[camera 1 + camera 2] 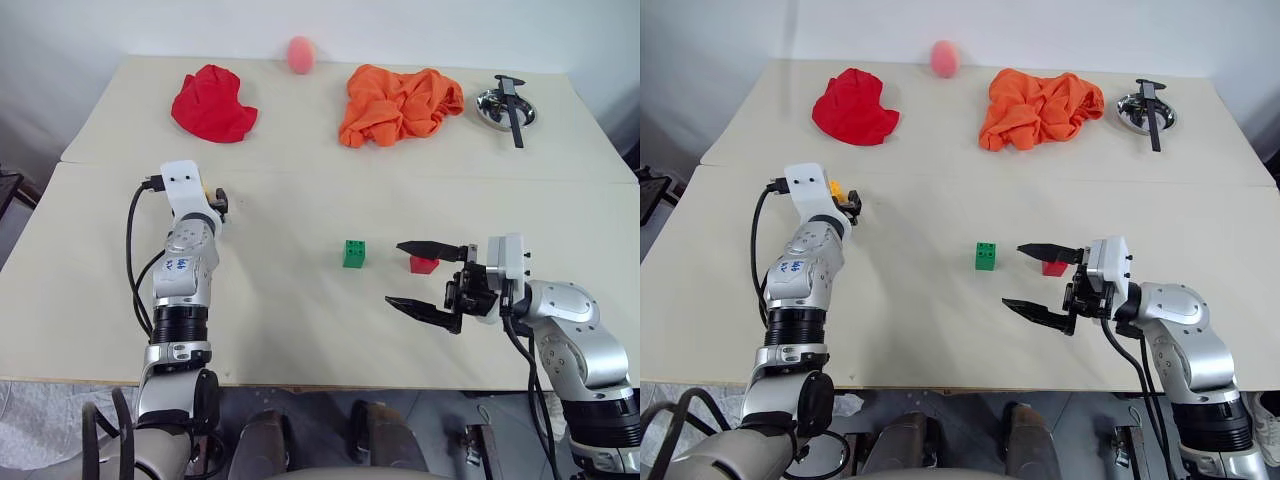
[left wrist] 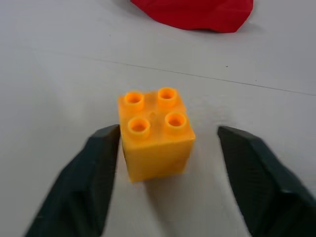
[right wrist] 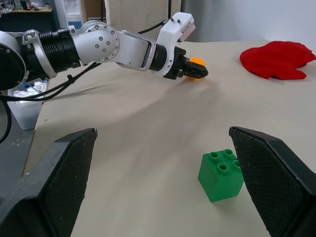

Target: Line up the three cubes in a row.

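The yellow-orange cube (image 2: 155, 133) stands studs up on the pale table, at its left side. My left gripper (image 2: 168, 131) reaches around it, open: one finger touches a side of the cube and the other stands apart from it. Near the table's middle sits the green cube (image 1: 354, 253), and the red cube (image 1: 423, 265) lies just to its right, partly hidden behind my right gripper's upper finger. My right gripper (image 1: 395, 273) hovers wide open, pointing left toward the green cube (image 3: 222, 175), with nothing between its fingers.
At the back of the table lie a red cloth (image 1: 213, 104) on the left and an orange cloth (image 1: 398, 103) right of centre. A pink ball (image 1: 301, 54) rests at the far edge. A metal bowl (image 1: 492, 105) with a black tool across it stands at the back right.
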